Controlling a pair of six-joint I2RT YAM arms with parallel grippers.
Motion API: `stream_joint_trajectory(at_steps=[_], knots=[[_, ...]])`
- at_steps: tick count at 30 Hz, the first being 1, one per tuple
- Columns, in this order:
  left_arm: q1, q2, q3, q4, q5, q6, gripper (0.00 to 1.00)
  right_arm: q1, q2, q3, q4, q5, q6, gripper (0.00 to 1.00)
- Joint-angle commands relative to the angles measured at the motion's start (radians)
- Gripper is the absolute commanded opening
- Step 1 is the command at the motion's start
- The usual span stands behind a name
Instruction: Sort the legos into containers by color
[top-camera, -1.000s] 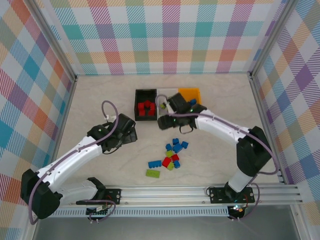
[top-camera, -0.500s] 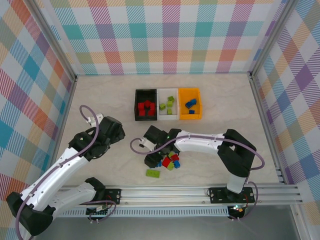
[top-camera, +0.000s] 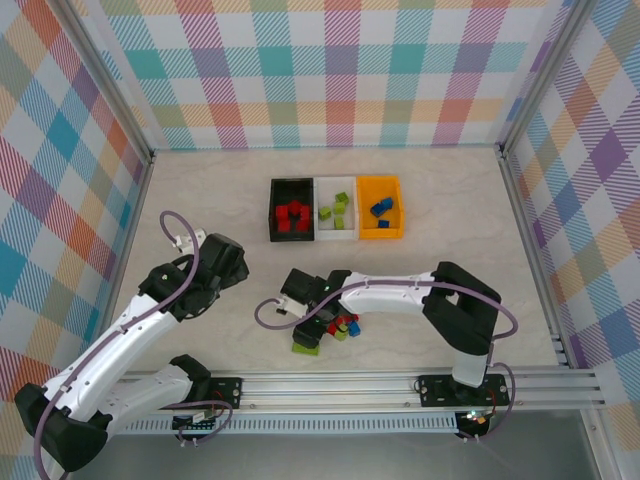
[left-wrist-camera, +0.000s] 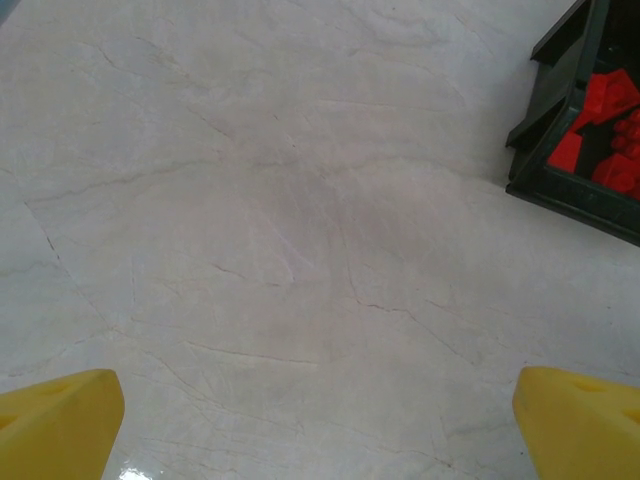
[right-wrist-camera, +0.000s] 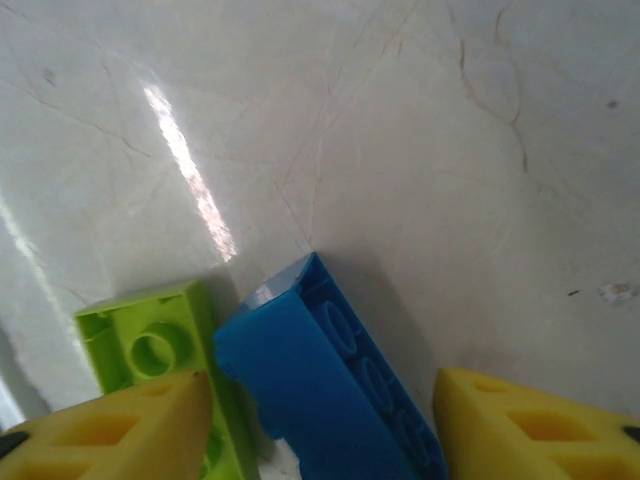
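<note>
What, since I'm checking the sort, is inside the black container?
Red legos, several heaped together, lie in the black container. Anything beneath the heap is covered.

Overhead, the light is bright, even and diffuse. The table (top-camera: 450, 180) reads pale, shadows stay faint and soft, and everything is sharp. The corner posts (top-camera: 545, 75) splay outward toward the edges. In the right wrist view a white glare streak runs diagonally across the table. The blue brick (right-wrist-camera: 330, 400) throws a soft shadow up and right, and the yellow fingers (right-wrist-camera: 520, 420) blur at the bottom edge. The left wrist view is flat-lit — a small gleam at lower left, the black bin (left-wrist-camera: 560, 180) dark.
</note>
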Motion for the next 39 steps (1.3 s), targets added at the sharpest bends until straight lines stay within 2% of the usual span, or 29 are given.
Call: stream_joint_trajectory(at_steps=[1, 11, 16, 20, 25, 28, 30, 36, 39], knots=[[0.015, 0.002, -0.017, 0.002, 0.013, -0.002, 1.0, 0.005, 0.027, -0.002, -0.01, 0.045, -0.015, 0.54], [0.016, 0.023, -0.022, 0.018, 0.041, 0.003, 1.0, -0.021, -0.018, -0.018, 0.067, 0.012, 0.028, 0.24], [0.017, 0.036, -0.036, 0.053, 0.089, 0.024, 1.0, -0.067, -0.11, -0.036, 0.136, -0.007, 0.102, 0.18], [0.018, 0.052, -0.041, 0.089, 0.148, 0.054, 1.0, -0.167, -0.233, -0.053, 0.181, 0.049, 0.222, 0.15], [0.014, 0.093, -0.06, 0.16, 0.25, 0.086, 1.0, -0.397, -0.309, -0.034, 0.144, 0.199, 0.396, 0.16], [-0.001, 0.141, -0.058, 0.18, 0.284, 0.092, 1.0, -0.541, -0.252, 0.04, 0.122, 0.217, 0.449, 0.17], [-0.01, 0.178, -0.052, 0.182, 0.292, 0.095, 1.0, -0.605, -0.154, 0.137, 0.094, 0.231, 0.44, 0.18], [-0.012, 0.204, -0.048, 0.17, 0.29, 0.092, 1.0, -0.723, 0.123, 0.449, -0.015, 0.27, 0.446, 0.2], [-0.012, 0.197, -0.046, 0.163, 0.286, 0.092, 1.0, -0.756, 0.21, 0.567, -0.073, 0.261, 0.463, 0.24]])
